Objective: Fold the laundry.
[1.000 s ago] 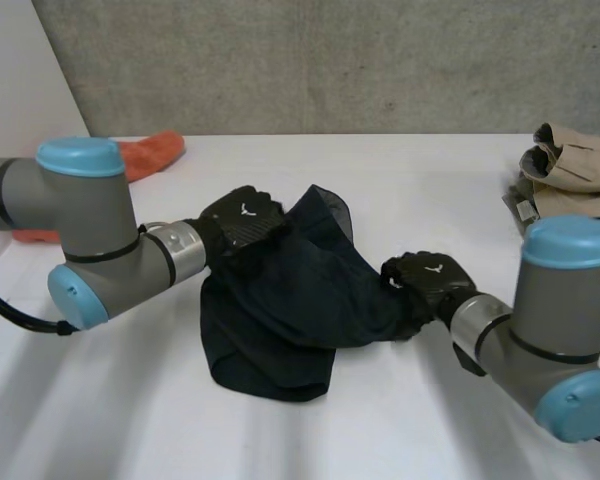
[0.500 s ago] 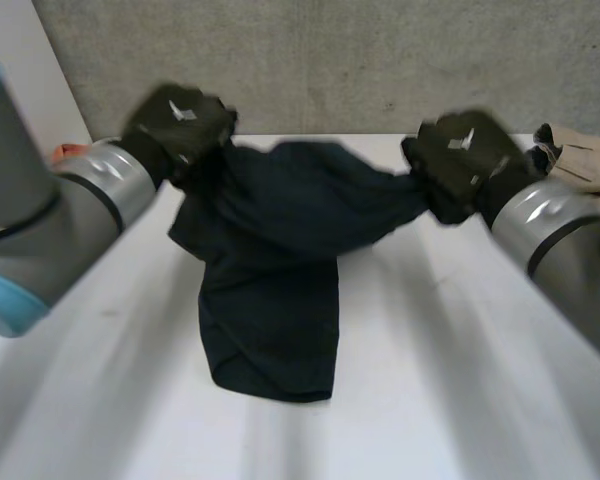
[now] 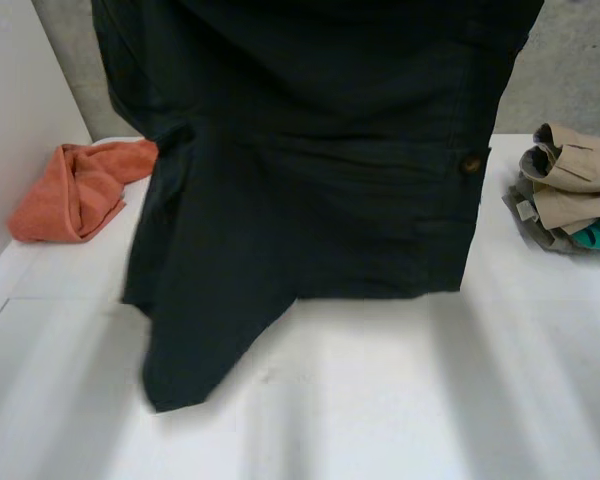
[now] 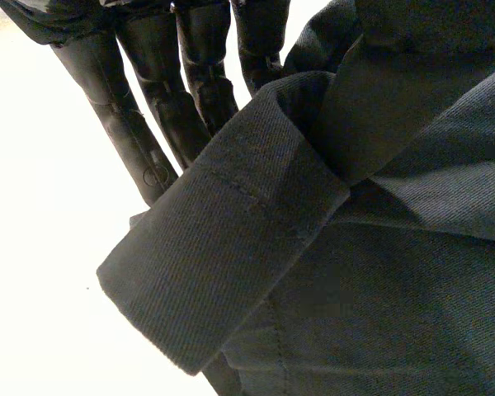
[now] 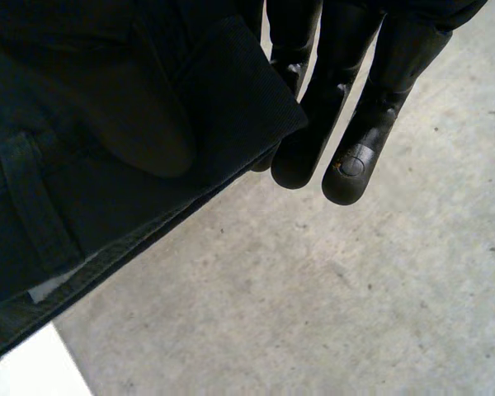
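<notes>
From the head camera I get the dark garment (image 3: 310, 200) hanging broad before the lens, over the white table (image 3: 430, 400), with a button (image 3: 470, 162) near its right edge. Whether its lowest corner touches the table I cannot tell.

The wrist cameras give me the grips. The left hand (image 4: 190, 74) has straight fingers behind a thick hemmed edge. The right hand (image 5: 334, 91) does the same near a belt loop (image 5: 35, 202). Each pinches the cloth against what looks like a thumb — dark and blurred.

An orange cloth (image 3: 75, 190) lies crumpled at the table's left, and a folded pile (image 3: 570, 180) sits at its right — well apart. The garment screens the far middle of the table.
</notes>
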Available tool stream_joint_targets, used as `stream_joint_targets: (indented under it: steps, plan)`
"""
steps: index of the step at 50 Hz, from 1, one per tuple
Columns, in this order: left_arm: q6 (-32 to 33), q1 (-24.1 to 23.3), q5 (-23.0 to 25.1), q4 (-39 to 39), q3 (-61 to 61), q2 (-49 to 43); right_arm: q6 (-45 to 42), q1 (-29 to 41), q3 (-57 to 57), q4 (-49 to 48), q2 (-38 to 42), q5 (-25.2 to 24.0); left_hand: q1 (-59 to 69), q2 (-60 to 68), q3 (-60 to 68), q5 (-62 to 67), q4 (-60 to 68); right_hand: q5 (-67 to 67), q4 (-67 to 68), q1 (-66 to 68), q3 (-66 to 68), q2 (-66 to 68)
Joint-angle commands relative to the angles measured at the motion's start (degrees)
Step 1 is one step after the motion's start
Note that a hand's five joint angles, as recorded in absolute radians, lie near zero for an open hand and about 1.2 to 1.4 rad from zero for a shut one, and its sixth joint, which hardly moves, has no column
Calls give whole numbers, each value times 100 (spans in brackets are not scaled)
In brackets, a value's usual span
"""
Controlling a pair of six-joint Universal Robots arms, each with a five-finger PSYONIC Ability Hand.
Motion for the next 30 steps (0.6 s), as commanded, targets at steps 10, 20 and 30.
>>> stream_joint_targets:
  steps: [10, 20, 30]
  plan:
    - [496, 33, 17, 73, 1217, -3284, 10, 13, -890, -234, 2876, 181, 1710, 1159, 1181, 1456, 1137, 1400, 1203, 2422, 1210, 1324]
    - [1209, 77, 35, 1707, 3177, -6036, -166, 83, -1391, -3204, 5144, 832, -2961, -3513, -3491, -3216, -3535, -5600, -5797, -4578, -5790, -5676]
    - [1174, 15, -273, 2166, 3074, -5863, -254, 101, -1208, -3734, 5059, 911, -5290, -5841, -5819, -5544, -5863, -5600, -5797, -4578, -5790, -5676]
